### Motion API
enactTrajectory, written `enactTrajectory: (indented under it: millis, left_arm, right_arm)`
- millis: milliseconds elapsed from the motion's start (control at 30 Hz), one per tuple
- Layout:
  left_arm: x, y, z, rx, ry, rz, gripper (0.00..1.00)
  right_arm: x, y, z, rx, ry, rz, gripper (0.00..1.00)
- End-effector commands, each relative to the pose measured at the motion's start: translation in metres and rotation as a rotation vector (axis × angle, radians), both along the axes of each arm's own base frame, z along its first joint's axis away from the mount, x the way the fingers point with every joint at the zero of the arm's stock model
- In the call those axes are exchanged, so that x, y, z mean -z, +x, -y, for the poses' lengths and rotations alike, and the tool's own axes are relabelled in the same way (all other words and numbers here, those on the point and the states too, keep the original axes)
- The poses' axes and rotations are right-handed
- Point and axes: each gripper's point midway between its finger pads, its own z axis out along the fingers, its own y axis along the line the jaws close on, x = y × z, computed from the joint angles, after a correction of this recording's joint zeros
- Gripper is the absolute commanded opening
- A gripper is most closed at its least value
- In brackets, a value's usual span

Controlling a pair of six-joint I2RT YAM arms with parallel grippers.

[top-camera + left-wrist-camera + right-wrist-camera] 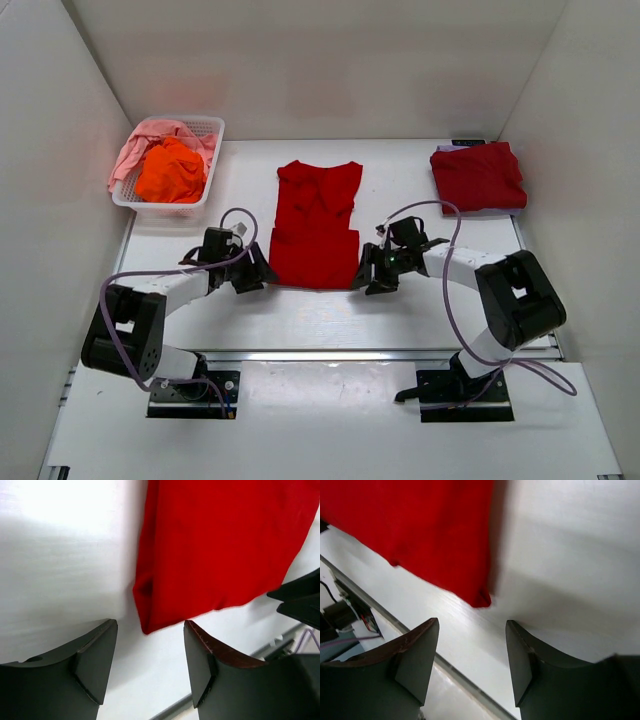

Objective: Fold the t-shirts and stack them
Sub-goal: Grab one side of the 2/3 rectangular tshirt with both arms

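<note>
The top view takes in all the t-shirts. The bright red t-shirt (313,225) lies flat in the middle of the white table (400,310), collar away from the arms, its near part doubled over into a thicker band. The darker crimson t-shirt (478,177) sits folded at the far right. The orange t-shirt (172,172) and the pale pink t-shirt (135,150) are bunched in the white mesh basket (205,125) at the far left, the pink one spilling over its rim. From above, the left gripper (250,270) sits low at the near left corner of the red shirt and the right gripper (372,272) at the near right corner, but this view is too small to show how their fingers stand. The wrist views settle that. In the left wrist view the 2 dark fingers (95,660) stand well apart, and the shirt's folded corner reaches to the mouth of the gap without being pinched; the fold's layered edge shows there as a dark crease, which the top view does not reveal. Black parts of the other arm show at that view's right edge. In the right wrist view the 2 fingers (415,655) are likewise spread, with bare table between them and the shirt's other near corner just ahead of the tips. Neither wrist view shows the basket or the crimson shirt.
</note>
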Motion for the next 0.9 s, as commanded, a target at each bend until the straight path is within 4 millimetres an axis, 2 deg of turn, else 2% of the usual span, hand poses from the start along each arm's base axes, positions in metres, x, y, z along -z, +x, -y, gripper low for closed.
enactTrajectory:
  millis: [0, 133, 167, 200, 233, 267, 300, 367, 433, 467, 500, 567, 600, 633, 700, 733, 800, 833, 867]
  left_arm:
    - [0.001, 0.017, -0.002, -0.035, 0.055, 0.06, 0.67]
    - [0.008, 0.028, 0.005, -0.042, 0.049, 0.054, 0.63]
    - [0.012, 0.027, 0.005, -0.048, 0.053, 0.042, 0.53]
    - [0.012, 0.031, 0.005, -0.056, 0.05, 0.044, 0.45]
    - [0.014, 0.03, 0.007, -0.047, 0.041, 0.034, 0.29]
    - [0.014, 0.027, 0.011, -0.024, 0.023, 0.024, 0.12]
    - [0.015, 0.023, 0.011, -0.016, 0.015, 0.017, 0.0]
    - [0.017, 0.015, 0.011, 0.006, 0.014, 0.001, 0.0]
    - [0.019, -0.001, 0.01, 0.045, 0.031, -0.017, 0.0]
    - [0.023, -0.018, 0.007, 0.072, 0.045, -0.049, 0.0]
    - [0.018, -0.024, 0.012, 0.115, 0.043, -0.034, 0.0]
    - [0.023, -0.056, 0.011, 0.179, 0.064, -0.083, 0.0]
    - [0.018, -0.064, 0.014, 0.208, 0.062, -0.07, 0.0]
    - [0.024, -0.08, 0.011, 0.228, 0.073, -0.106, 0.0]
    - [0.022, -0.107, 0.011, 0.257, 0.061, -0.13, 0.0]
    - [0.012, -0.109, 0.013, 0.26, 0.041, -0.092, 0.0]
    - [0.016, -0.13, 0.007, 0.243, 0.038, -0.133, 0.0]
    - [0.008, -0.129, 0.008, 0.229, 0.019, -0.101, 0.0]
    - [0.009, -0.135, 0.007, 0.23, 0.019, -0.11, 0.0]
  right_arm:
    - [0.0, 0.02, -0.012, 0.038, 0.027, 0.074, 0.54]
    - [0.009, 0.029, -0.021, 0.031, 0.029, 0.056, 0.49]
    - [0.012, 0.033, -0.024, 0.03, 0.028, 0.061, 0.47]
    - [0.013, 0.034, -0.025, 0.031, 0.032, 0.057, 0.35]
    - [0.014, 0.035, -0.027, 0.023, 0.038, 0.058, 0.12]
    - [0.016, 0.033, -0.028, 0.023, 0.04, 0.043, 0.0]
    - [0.016, 0.031, -0.03, 0.017, 0.043, 0.038, 0.01]
    - [0.017, 0.023, -0.027, 0.015, 0.018, 0.038, 0.0]
    - [0.017, 0.004, -0.025, -0.01, 0.005, 0.011, 0.0]
    - [0.02, -0.005, -0.019, -0.011, -0.009, -0.003, 0.0]
    - [0.017, -0.017, -0.017, -0.021, -0.014, -0.011, 0.0]
    - [0.016, -0.04, -0.014, -0.055, -0.032, -0.029, 0.0]
    - [0.016, -0.05, -0.008, -0.057, -0.042, -0.037, 0.0]
    - [0.014, -0.059, -0.009, -0.076, -0.037, -0.038, 0.0]
    - [0.009, -0.083, -0.007, -0.098, -0.023, -0.055, 0.0]
    - [0.006, -0.094, -0.005, -0.108, -0.014, -0.061, 0.0]
    - [0.002, -0.106, -0.003, -0.113, -0.005, -0.065, 0.0]
    - [0.002, -0.115, 0.0, -0.121, 0.0, -0.068, 0.0]
    - [0.0, -0.117, 0.0, -0.116, 0.005, -0.073, 0.0]
